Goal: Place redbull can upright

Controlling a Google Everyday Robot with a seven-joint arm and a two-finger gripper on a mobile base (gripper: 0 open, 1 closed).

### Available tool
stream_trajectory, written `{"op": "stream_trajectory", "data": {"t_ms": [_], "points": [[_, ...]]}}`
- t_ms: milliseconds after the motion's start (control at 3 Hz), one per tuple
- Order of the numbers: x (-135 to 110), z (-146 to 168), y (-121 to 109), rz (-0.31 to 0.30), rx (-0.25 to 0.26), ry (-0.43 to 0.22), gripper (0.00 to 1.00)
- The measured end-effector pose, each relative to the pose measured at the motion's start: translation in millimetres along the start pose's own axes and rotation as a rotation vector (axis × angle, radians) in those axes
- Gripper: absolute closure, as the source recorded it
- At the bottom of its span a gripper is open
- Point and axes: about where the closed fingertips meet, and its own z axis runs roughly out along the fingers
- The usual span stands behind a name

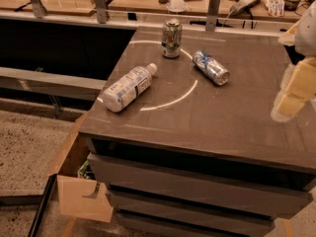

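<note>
Redbull can: the redbull can (pixel 211 67) lies on its side on the worktop (pixel 212 122), in the back half and a little right of the middle, its shiny end turned toward the right front corner.
Gripper: the gripper (pixel 295 90) hangs over the right edge of the worktop, well apart from the can and holding nothing I can see.
Gripper state: it is fully apart.
Neighbours: a green-and-white can (pixel 171 38) stands upright near the back edge, just left of the redbull can; a white bottle (pixel 129 87) lies near the left edge.
Step in hand: by my judgement, the reach toward the can, with no grasp made yet.
Doing it well: come in from the right, take the can across its narrow body near the middle, lift clear before turning it, and set it down flat on an end, away from the upright can.
Risk: a round can may roll off at a glancing touch.
Hard to see: the gripper is cut off by the right border; the can's far side is hidden.
</note>
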Motion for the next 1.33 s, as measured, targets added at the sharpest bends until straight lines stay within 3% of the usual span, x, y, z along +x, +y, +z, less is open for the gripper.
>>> {"op": "stream_trajectory", "data": {"t_ms": [333, 667, 1000, 1333], "points": [[28, 22, -74, 0.301, -0.015, 0.047, 0.00], [38, 45, -120, 0.502, -0.035, 0.066, 0.00], [19, 53, -168, 0.603, 0.021, 0.023, 0.00], [-13, 52, -201, 0.659, 0.085, -0.014, 0.00]]}}
